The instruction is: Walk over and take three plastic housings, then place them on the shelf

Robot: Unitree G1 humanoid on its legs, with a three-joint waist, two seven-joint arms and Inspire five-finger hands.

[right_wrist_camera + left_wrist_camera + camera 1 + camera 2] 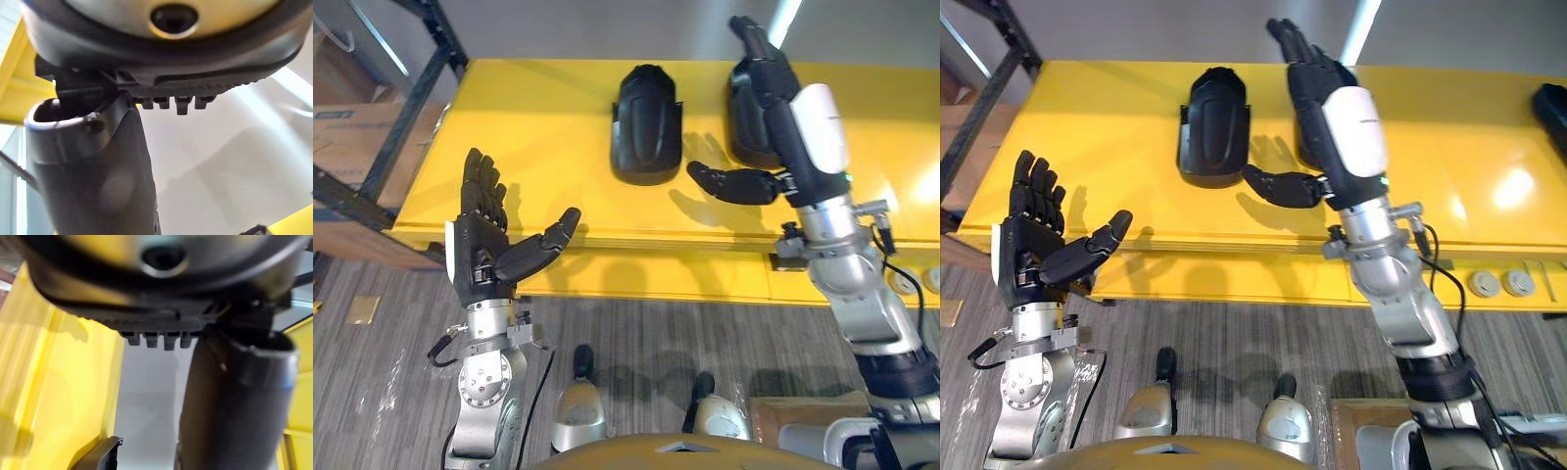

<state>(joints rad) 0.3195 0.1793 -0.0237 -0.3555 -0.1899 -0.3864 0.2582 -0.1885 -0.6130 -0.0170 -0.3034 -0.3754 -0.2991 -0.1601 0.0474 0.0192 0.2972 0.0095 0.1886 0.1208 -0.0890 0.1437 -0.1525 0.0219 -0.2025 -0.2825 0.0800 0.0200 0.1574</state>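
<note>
Left housing [646, 122] beside right housing [744, 142] on table [538, 147], right hand [798, 122] over right housing

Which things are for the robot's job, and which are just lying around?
For the job: housing; second housing at the right hand; third housing far right; yellow table; left hand, open.
Lying about: cardboard box; black rack; round discs.

Nothing legible. Tiny print on white cover [1359, 122] of right hand [1310, 83], too small to read.
</note>
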